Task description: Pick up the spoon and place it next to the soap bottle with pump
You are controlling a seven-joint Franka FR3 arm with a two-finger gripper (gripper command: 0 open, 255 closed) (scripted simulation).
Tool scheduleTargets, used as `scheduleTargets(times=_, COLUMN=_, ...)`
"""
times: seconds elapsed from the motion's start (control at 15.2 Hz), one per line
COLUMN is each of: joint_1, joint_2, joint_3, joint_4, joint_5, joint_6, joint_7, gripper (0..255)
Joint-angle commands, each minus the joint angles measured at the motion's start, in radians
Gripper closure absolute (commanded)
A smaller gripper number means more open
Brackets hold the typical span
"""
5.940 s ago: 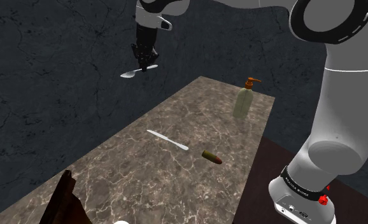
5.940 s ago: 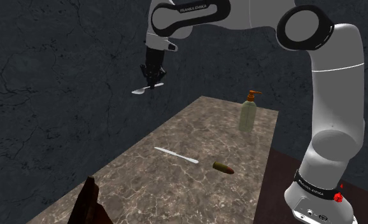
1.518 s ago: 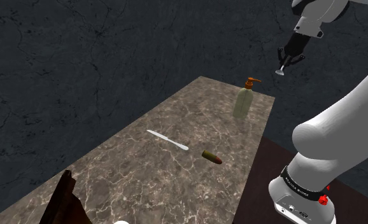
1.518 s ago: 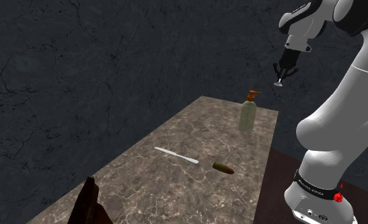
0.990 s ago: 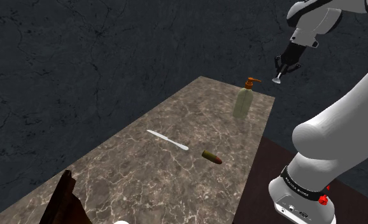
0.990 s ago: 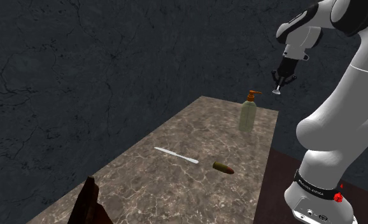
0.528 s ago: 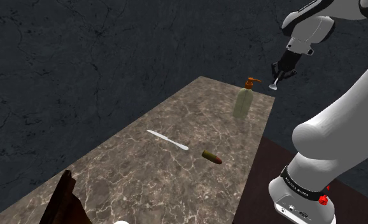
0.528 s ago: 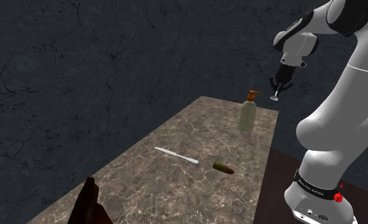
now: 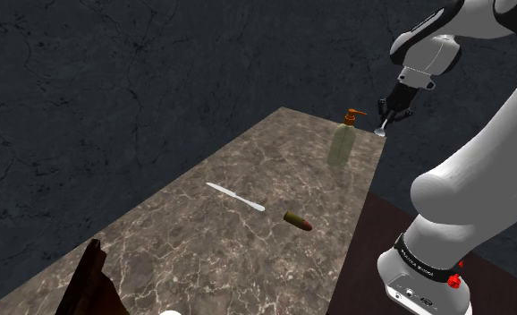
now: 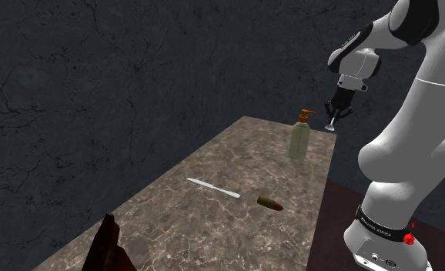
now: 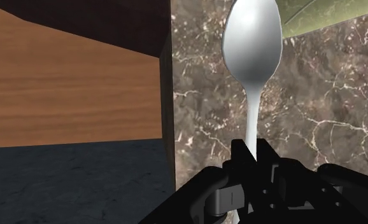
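Fingers [image 11: 239, 160] pinching the handle of the pale spoon [image 11: 251, 48], bowl pointing away from the hand. Spoon held in the air beside the pump of the soap bottle [image 9: 341, 143], over the edge of the marbled desk [image 9: 239, 251].

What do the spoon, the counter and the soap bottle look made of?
The spoon: smooth pale grey, softly glossy, probably metal, though plastic is possible. The counter: polished brown stone, marble-like, with pale veins. The soap bottle: translucent olive green, likely plastic or glass, with an orange-brown pump.
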Motion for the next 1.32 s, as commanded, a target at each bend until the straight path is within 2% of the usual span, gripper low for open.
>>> scheduleTargets(times=0.0, joint_1=0.0, joint_2=0.018, joint_3=-0.001, joint_4=-0.011, joint_5=0.012, joint_6=0.026, joint_7=-0.013, gripper=255)
scheduleTargets(times=1.25, joint_1=-0.008, joint_2=0.202, joint_3=0.017, joint_4=-0.085, joint_5=0.158, joint_6=0.247, joint_7=-0.147, gripper=255)
